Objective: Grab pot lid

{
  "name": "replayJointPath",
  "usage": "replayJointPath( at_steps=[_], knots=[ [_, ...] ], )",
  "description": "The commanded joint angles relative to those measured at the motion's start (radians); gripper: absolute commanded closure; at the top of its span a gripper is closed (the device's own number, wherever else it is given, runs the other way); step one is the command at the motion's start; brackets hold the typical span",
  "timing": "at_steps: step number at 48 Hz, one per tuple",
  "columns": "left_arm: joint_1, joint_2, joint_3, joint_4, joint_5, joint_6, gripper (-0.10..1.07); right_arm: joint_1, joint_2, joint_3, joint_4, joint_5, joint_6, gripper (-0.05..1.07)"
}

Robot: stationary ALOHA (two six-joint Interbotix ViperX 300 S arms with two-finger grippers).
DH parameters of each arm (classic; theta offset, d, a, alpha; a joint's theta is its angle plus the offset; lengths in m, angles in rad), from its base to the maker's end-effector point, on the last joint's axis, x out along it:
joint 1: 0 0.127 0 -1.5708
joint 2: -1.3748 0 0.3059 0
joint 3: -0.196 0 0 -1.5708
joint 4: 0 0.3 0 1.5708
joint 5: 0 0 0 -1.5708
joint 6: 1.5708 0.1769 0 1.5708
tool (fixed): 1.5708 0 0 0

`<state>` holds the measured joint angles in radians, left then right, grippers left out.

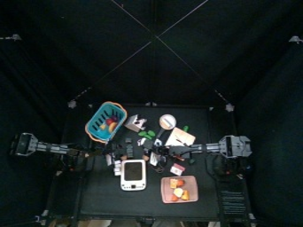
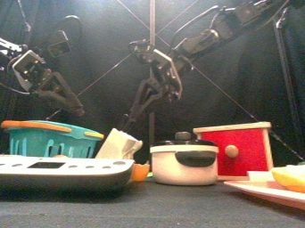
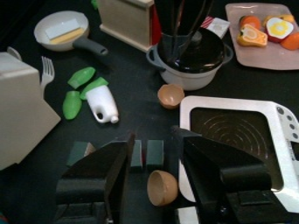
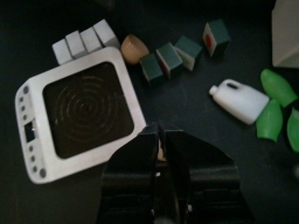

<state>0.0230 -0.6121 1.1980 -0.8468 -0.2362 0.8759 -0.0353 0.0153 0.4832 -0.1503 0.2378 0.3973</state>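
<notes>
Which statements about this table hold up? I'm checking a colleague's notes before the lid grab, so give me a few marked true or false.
1. The pot lid sits on the pot. True.
2. In the front view, the red box stands left of the pot. False: it stands to the pot's right.
3. The left claw is open and holds nothing. True.
4. The scale rests on top of the tray of food. False: it lies beside the tray, apart from it.
</notes>
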Motion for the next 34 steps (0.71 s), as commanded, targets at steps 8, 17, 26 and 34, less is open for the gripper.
replayJointPath(
  at_steps=[8, 17, 26, 34],
  knots=[
    [0.003, -0.049, 0.002, 0.044, 0.005, -0.003, 0.18, 0.006, -0.087, 0.078, 0.067, 0.014, 0.002, 0.38],
    [0.005, -0.054, 0.011, 0.048, 0.0, -0.002, 0.18, 0.011, -0.089, 0.094, 0.041, 0.063, -0.002, 0.2],
    [0.012, -0.054, 0.017, 0.048, -0.002, -0.002, 0.18, 0.014, -0.107, 0.087, -0.009, 0.117, -0.002, 0.09],
    [0.023, -0.054, 0.028, 0.048, -0.002, -0.002, 0.18, 0.017, -0.106, 0.097, -0.018, 0.155, 0.0, 0.09]
  ],
)
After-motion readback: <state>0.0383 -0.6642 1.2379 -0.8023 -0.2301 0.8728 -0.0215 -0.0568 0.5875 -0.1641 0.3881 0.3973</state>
